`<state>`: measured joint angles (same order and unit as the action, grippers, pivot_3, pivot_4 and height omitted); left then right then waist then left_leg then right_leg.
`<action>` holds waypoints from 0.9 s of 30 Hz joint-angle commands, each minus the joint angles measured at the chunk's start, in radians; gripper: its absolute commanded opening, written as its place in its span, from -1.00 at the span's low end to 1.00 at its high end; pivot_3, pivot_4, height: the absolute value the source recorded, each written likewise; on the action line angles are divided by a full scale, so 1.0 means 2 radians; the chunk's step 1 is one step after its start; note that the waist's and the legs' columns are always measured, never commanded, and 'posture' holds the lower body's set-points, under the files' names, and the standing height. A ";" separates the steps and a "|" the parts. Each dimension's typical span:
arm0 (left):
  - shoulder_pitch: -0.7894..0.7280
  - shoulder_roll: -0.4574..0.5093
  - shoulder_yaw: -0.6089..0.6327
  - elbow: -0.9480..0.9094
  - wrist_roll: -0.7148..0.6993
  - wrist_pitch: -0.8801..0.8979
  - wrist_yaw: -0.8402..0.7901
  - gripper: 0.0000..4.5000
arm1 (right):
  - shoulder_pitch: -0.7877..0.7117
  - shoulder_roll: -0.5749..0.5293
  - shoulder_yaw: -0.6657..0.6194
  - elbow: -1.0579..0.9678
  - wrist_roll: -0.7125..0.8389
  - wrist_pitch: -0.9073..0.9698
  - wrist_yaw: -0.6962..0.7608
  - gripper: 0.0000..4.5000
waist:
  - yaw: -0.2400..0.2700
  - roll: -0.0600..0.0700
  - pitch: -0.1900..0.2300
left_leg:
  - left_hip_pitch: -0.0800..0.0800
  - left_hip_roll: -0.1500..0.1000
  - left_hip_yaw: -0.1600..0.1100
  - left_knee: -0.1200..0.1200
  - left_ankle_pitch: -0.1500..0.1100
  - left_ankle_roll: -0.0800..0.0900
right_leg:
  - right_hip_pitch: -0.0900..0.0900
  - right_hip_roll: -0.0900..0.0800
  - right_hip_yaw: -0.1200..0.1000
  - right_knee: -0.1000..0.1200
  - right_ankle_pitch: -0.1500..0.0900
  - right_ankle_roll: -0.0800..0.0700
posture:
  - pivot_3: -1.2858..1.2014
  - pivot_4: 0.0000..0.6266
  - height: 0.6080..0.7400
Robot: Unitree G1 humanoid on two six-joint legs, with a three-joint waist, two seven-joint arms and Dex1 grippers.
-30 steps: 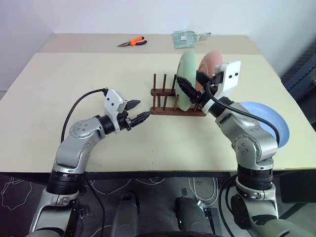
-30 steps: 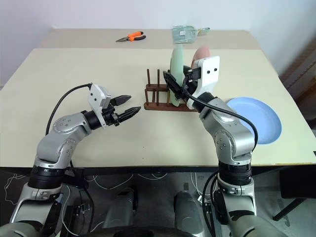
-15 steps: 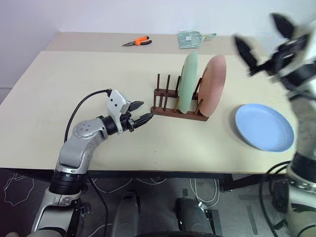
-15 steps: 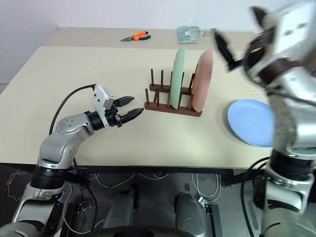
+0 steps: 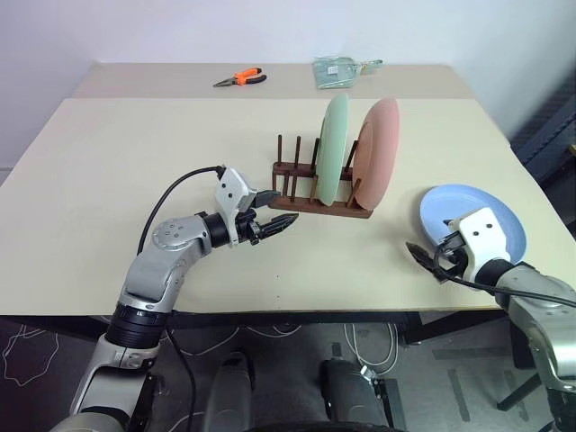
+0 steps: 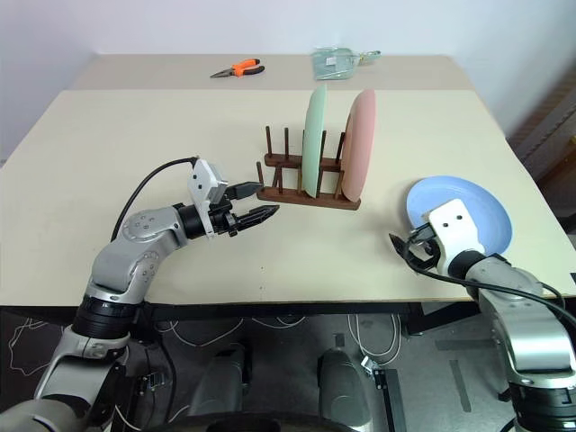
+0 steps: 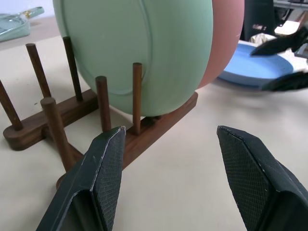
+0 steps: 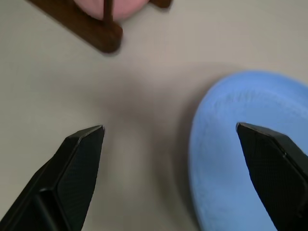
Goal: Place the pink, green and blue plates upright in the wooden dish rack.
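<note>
While I watch from the head camera, the wooden dish rack sits at the centre of the frame on the beige counter. The green plate stands upright between its pegs, and the pink plate stands upright just to the right of it, at the rack's right end. Three pairs of pegs on the rack's left side hold nothing.

The blue plate lies flat on the counter at the right of the frame, well apart from the rack and close to the counter's right edge.

My left end effector hangs at centre left of the frame, just beside the rack's left end, pointing toward it. Its fingers stand moderately apart and hold nothing; in the left wrist view the rack's near rail and the green plate lie straight ahead between them.

My right end effector is low at the lower right of the frame, at the blue plate's left rim. Its fingers are spread wide and empty; in the right wrist view one finger sits over bare counter and the other over the blue plate, with the plate's rim between them.

Orange-handled pliers and a clear bag lie at the top of the frame, on the counter's far side.
</note>
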<state>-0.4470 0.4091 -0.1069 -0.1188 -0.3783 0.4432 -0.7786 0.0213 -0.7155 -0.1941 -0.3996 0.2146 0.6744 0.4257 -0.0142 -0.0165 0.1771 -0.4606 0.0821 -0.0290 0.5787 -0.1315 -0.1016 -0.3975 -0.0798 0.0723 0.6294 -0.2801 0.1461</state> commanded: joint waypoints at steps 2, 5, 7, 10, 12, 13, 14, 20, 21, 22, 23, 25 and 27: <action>-0.011 -0.001 0.001 -0.006 0.006 -0.015 -0.003 0.39 | -0.020 0.005 0.009 0.018 -0.028 0.017 -0.025 -0.05 | 0.002 0.000 0.000 | 0.000 0.000 0.000 0.000 0.000 0.000 | 0.000 0.000 0.000 0.000 0.000 0.000 | 0.03 -0.52 1.00; -0.008 0.000 0.003 -0.008 0.010 -0.016 -0.003 0.39 | -0.030 0.008 0.005 0.028 -0.033 0.021 -0.030 -0.73 | 0.001 0.000 0.000 | 0.000 0.000 0.000 0.000 0.000 0.000 | 0.000 0.000 0.000 0.000 0.000 0.000 | 0.03 -0.52 1.00; -0.005 0.001 0.005 -0.010 0.011 -0.016 -0.002 0.39 | -0.037 0.012 -0.001 0.029 -0.030 0.025 -0.033 -0.98 | 0.001 0.000 0.000 | 0.000 0.000 0.000 0.000 0.000 0.000 | 0.000 0.000 0.000 0.000 0.000 0.000 | 0.03 -0.52 1.00; -0.003 0.002 0.008 -0.009 0.012 -0.017 -0.002 0.39 | -0.051 0.016 -0.010 0.027 -0.030 0.034 -0.040 -0.98 | 0.001 0.000 0.000 | 0.000 0.000 0.000 0.000 0.000 0.000 | 0.000 0.000 0.000 0.000 0.000 0.000 | 0.03 -0.52 1.00; -0.002 0.003 0.009 -0.007 0.013 -0.019 -0.001 0.39 | -0.057 0.012 -0.011 0.025 -0.039 0.025 -0.045 -0.98 | 0.001 0.000 0.000 | 0.000 0.000 0.000 0.000 0.000 0.000 | 0.000 0.000 0.000 0.000 0.000 0.000 | 0.03 -0.52 1.00; -0.003 0.003 0.010 -0.005 0.014 -0.020 -0.001 0.39 | -0.064 0.011 -0.014 0.023 -0.042 0.004 -0.047 -0.98 | 0.001 0.000 0.000 | 0.000 0.000 0.000 0.000 0.000 0.000 | 0.000 0.000 0.000 0.000 0.000 0.000 | 0.03 -0.52 1.00; -0.004 0.004 0.011 -0.002 0.015 -0.022 0.000 0.39 | -0.081 0.018 -0.029 0.021 -0.038 -0.019 -0.054 -0.98 | 0.001 0.000 0.000 | 0.000 0.000 0.000 0.000 0.000 0.000 | 0.000 0.000 0.000 0.000 0.000 0.000 | 0.03 -0.52 1.00; -0.015 0.006 0.022 0.031 0.027 -0.048 0.010 0.39 | -0.244 0.046 -0.098 -0.012 0.019 -0.103 -0.083 -0.98 | -0.001 0.002 0.001 | 0.000 0.000 0.000 0.000 0.000 0.000 | 0.000 0.000 0.000 0.001 0.000 0.000 | 0.03 -0.52 1.00; -0.017 0.006 0.025 0.039 0.030 -0.054 0.012 0.39 | -0.269 0.050 -0.099 -0.020 0.035 -0.104 -0.080 -0.98 | 0.000 0.002 0.001 | 0.000 0.000 0.000 0.000 0.000 0.000 | 0.000 0.000 0.000 0.001 0.000 0.000 | 0.03 -0.52 1.00; -0.020 0.006 0.027 0.048 0.033 -0.062 0.015 0.39 | -0.296 0.057 -0.098 -0.027 0.056 -0.098 -0.075 -0.98 | 0.000 0.001 0.001 | 0.000 0.000 0.000 -0.001 0.000 0.000 | 0.000 0.000 0.000 0.001 0.000 0.001 | 0.03 -0.52 1.00; -0.023 0.007 0.031 0.058 0.038 -0.072 0.018 0.39 | -0.325 0.066 -0.097 -0.034 0.087 -0.082 -0.073 -0.98 | 0.000 0.001 0.001 | 0.000 0.000 0.000 -0.001 0.000 0.000 | 0.000 0.000 0.000 0.001 0.000 0.001 | 0.03 -0.52 1.00; -0.029 0.010 0.042 0.083 0.048 -0.094 0.027 0.39 | -0.385 0.093 -0.084 -0.052 0.169 -0.040 -0.068 -0.98 | 0.000 0.001 0.001 | 0.000 0.000 0.000 -0.002 0.000 0.000 | 0.000 0.000 0.000 0.001 0.000 0.001 | 0.03 -0.52 1.00; -0.031 0.017 0.050 0.104 0.054 -0.111 0.029 0.39 | -0.436 0.138 -0.081 -0.062 0.259 -0.006 -0.093 -0.98 | 0.000 0.001 0.001 | 0.000 0.000 0.000 -0.001 0.000 0.000 | 0.000 0.000 0.000 0.001 0.000 0.001 | 0.03 -0.52 1.00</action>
<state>-0.4965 0.4333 -0.0348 0.0824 -0.2817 0.2637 -0.7247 -0.7939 -0.4743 -0.3528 -0.4720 0.5980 0.6265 0.2722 -0.0147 -0.0136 0.1789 -0.4607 0.0823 -0.0297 0.5761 -0.1315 -0.1015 -0.3980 -0.0792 0.0717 0.6316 -0.2810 0.1483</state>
